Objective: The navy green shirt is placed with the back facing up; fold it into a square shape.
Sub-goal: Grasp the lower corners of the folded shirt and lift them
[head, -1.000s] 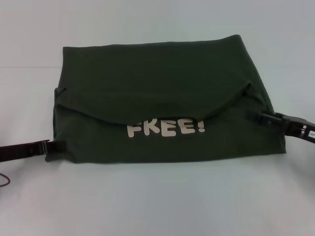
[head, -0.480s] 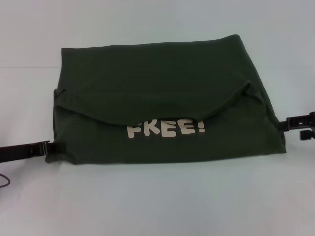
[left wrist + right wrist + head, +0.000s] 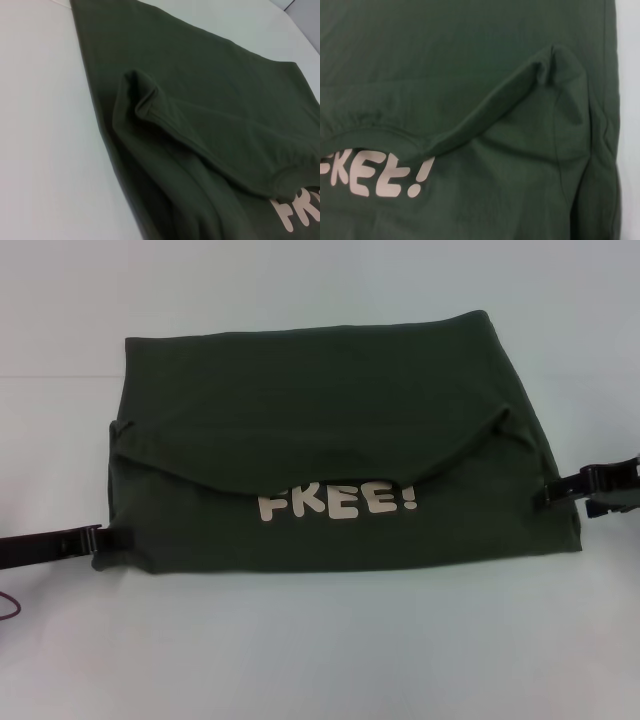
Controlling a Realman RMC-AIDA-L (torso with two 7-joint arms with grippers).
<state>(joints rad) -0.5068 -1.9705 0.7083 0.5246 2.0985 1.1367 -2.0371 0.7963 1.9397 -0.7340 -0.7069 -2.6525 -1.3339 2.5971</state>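
One navy green shirt [image 3: 330, 450], lying flat mid-table [image 3: 320, 650], folded to a wide rectangle. Upper layer draped over lower one, curved hem sagging across the middle. White "FREE!" lettering [image 3: 337, 504] showing just below that hem, top of letters partly covered. Small puckered corner at each end of the hem, seen close in both wrist views [image 3: 142, 92] [image 3: 552, 62].

Left hand [image 3: 98, 537] low on the table, touching shirt's near-left corner; fingers open or closed: cannot tell. Right hand [image 3: 562, 490] at shirt's right edge, tip touching fabric; finger state likewise cannot tell. Red cord loop [image 3: 10, 607] near table's left margin.
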